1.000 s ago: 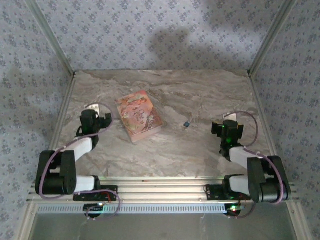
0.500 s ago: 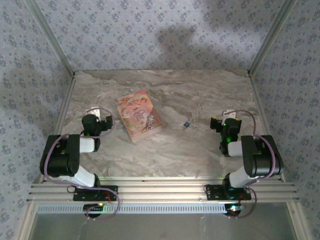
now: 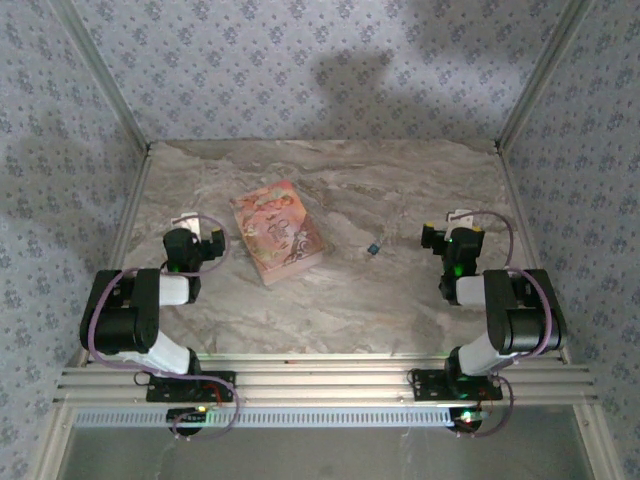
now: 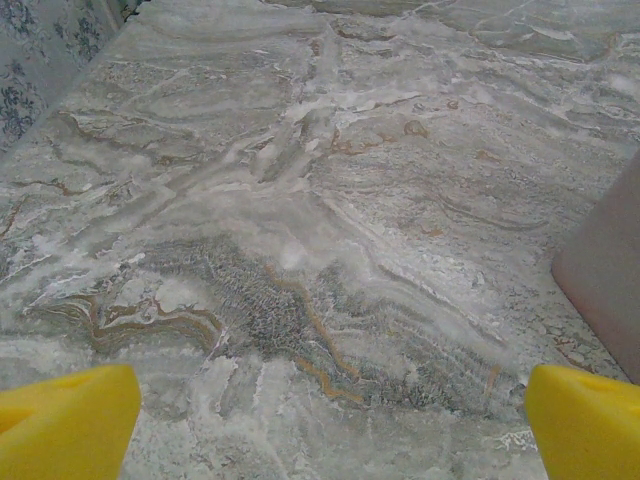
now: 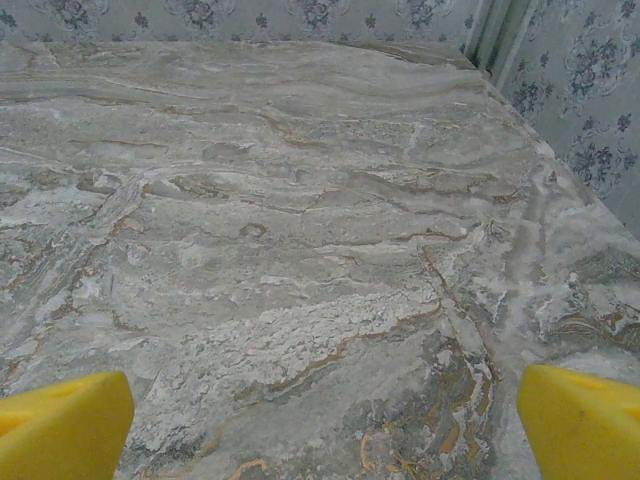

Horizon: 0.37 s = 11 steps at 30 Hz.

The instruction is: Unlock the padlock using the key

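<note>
Both arms folded back; left gripper [image 3: 200, 226] and right gripper [image 3: 450, 226] hung wide apart, empty. Small dark item [image 3: 372, 247], key or padlock, lay well left of right gripper. Risk: off-centre pinch could skid it across smooth table [image 3: 400, 305].

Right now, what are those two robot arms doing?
Nothing is being handled yet. The left pincer and the right pincer are both wide open above the marble table, holding nothing. A pink box lies close to the left pincer. A small dark thing, too tiny to tell what it is, lies between the two. Neither pincer touches them.
</note>
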Motion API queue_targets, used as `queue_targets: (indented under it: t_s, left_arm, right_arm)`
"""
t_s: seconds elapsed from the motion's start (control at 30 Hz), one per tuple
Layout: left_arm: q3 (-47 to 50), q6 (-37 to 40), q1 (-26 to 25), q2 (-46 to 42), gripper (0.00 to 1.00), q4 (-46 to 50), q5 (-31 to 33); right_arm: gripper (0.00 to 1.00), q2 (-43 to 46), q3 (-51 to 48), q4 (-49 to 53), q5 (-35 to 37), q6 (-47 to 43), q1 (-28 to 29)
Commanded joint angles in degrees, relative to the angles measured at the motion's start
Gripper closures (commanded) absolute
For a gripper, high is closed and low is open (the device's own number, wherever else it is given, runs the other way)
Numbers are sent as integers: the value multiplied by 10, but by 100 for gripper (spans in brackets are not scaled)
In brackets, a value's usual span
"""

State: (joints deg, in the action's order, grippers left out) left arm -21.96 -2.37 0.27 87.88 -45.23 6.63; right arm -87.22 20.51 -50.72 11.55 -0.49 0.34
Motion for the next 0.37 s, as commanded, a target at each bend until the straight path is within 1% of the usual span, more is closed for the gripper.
queue_targets:
  t_s: [0.0,0.33]
  left_arm:
    - [-15,7,1,-1,2,-18,-13]
    - [-15,7,1,-1,2,-18,-13]
  right_arm:
    - [0,-1,5,9,8,7,-3]
    - [0,-2,6,11,1,7,-4]
